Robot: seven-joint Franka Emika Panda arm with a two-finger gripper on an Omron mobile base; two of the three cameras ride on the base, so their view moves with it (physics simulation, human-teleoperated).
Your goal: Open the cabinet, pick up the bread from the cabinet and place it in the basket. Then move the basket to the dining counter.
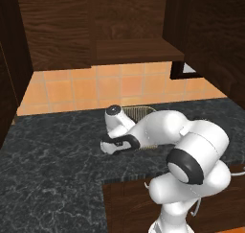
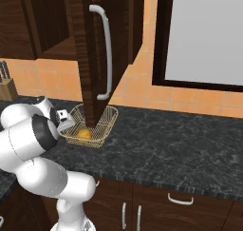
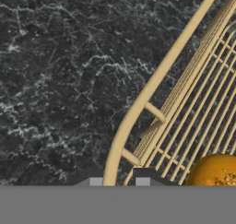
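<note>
Tool: tool (image 3: 119,180) sits at the left rim of the basket (image 3: 138,103), its two dark tips clenched on either side of the rim wire, so it is grasping the basket by its edge.
Tool in the right base view: tool (image 2: 65,122) is low over the black veined bench (image 2: 180,144), touching the basket's (image 2: 108,125) left side.
Bread: bread (image 3: 215,171) lies inside the basket, on the mesh floor just beside the gripped rim; in the right base view the bread (image 2: 84,134) shows as a small orange lump near the front of the basket.
Cabinet: cabinet (image 2: 102,49) door stands open, hanging over the back of the basket, its silver handle (image 2: 106,52) facing outward.
Stage: bread is in; my judgement is that the carry to the dining counter is the step in hand.
Risk, grip: a pinch on one thin rim wire is off-centre, so the basket may tilt or swing when lifted and slip free.
Risk, bread: a tilted basket could roll the bread out over the flared side.
Risk, door: the open door hangs close above, so a straight lift may knock the basket against its lower edge.
</note>
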